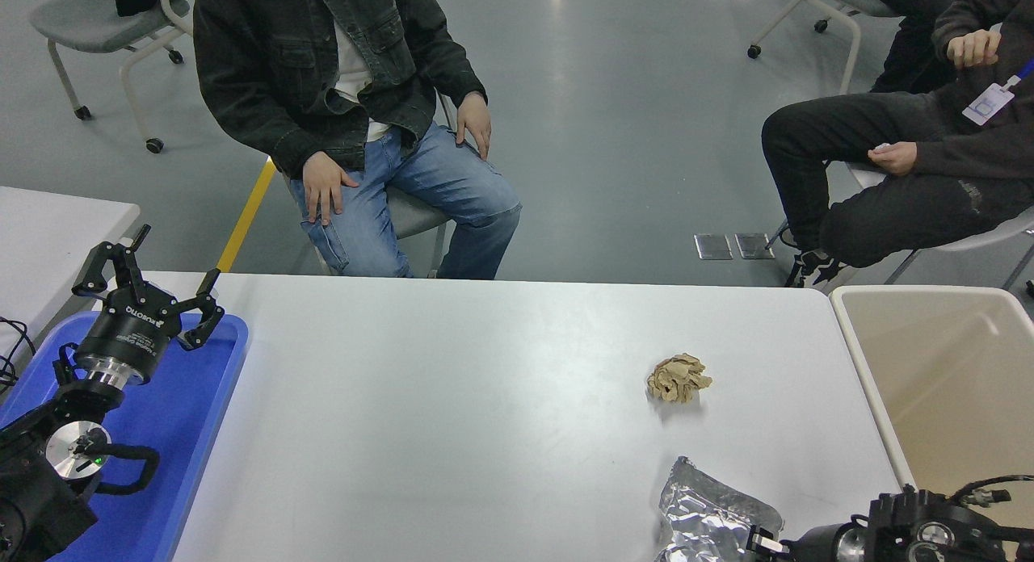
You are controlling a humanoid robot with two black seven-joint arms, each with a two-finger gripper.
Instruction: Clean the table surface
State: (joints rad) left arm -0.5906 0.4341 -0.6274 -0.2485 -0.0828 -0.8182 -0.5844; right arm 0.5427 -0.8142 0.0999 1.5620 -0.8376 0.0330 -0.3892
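The white table surface (452,400) fills the middle of the head view. A crumpled brown paper ball (678,378) lies on its right half. Nearer me, a crinkled sheet of silver foil (711,509) rests at the front edge. My right gripper (763,539) sits low at the bottom right, just beside the foil's right edge and mostly cut off by the picture's border. My left gripper (149,291) is parked open above the blue tray (194,417) at the lower left, holding nothing.
A beige bin (868,368) stands against the table's right end. One person sits at the far side facing the table, and another sits at the upper right. A second white table (48,223) is at the left.
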